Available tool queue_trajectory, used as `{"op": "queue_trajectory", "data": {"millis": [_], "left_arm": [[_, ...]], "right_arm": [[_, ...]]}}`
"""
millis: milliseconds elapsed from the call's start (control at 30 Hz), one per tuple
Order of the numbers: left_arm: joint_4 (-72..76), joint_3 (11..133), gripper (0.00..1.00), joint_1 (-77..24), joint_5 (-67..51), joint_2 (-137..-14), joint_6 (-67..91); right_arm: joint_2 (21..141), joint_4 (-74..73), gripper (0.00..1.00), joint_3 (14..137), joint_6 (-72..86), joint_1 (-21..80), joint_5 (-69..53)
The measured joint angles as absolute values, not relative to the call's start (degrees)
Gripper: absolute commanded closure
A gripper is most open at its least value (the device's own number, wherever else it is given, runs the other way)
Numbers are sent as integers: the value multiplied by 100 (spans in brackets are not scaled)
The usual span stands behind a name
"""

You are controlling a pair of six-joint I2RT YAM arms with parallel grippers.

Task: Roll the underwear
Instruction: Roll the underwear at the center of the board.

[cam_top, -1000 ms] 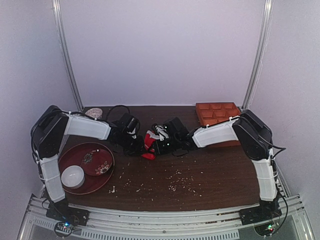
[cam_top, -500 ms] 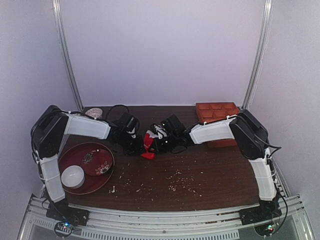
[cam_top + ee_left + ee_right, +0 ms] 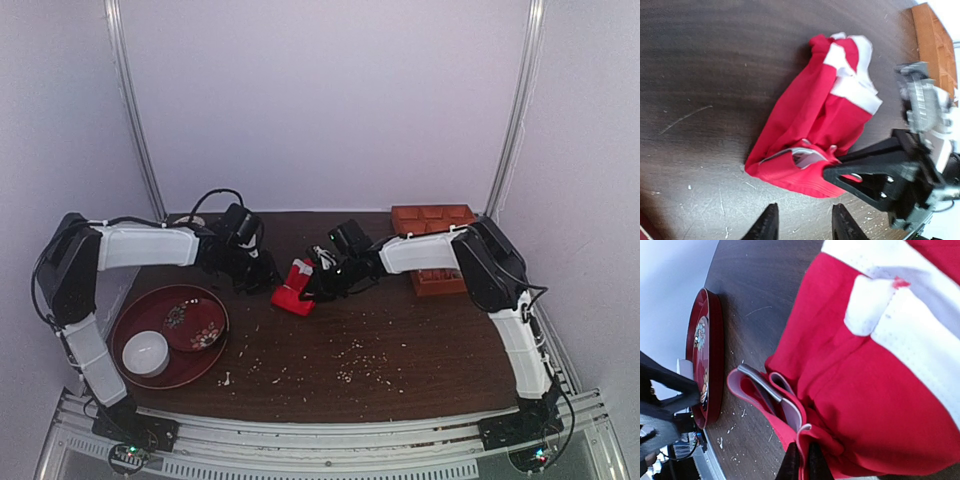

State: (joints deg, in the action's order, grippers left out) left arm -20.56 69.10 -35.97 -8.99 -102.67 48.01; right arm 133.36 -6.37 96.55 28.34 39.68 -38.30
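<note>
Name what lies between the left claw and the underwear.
Only bare table with a few pale specks separates the left claw from the underwear; the left wrist view shows it.

A dark wooden table carries everything. Toward its near-left corner sits a round red lacquer tray — in it are a white bowl on the near side and, just beside it, a small dark-red dish with a flower pattern. At the far-right corner lies an orange-brown tray of square compartments. Pale crumbs are scattered over the middle, toward the near edge.
</note>
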Motion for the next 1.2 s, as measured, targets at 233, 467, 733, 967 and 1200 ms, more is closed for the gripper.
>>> {"op": "queue_trajectory", "data": {"millis": [233, 467, 733, 967, 1200], "left_arm": [[-2021, 6770, 55, -3562, -888, -10169, 4764], [-1721, 6449, 54, -3452, -1004, -10372, 4731], [-1028, 6322, 55, -3288, -1323, -10755, 4654], [-558, 6099, 56, -3260, -1638, -10825, 4659], [-294, 6064, 62, -3256, -1894, -10973, 4676]], "right_arm": [[13793, -1356, 100, 10429, 2716, 3850, -4464], [13869, -1938, 100, 10669, 2368, 3763, -4703], [13869, -2062, 100, 10669, 2235, 3754, -4801], [13869, -2104, 100, 10667, 2145, 3754, -4803], [13869, -2130, 100, 10667, 2119, 3743, -4803]]}}
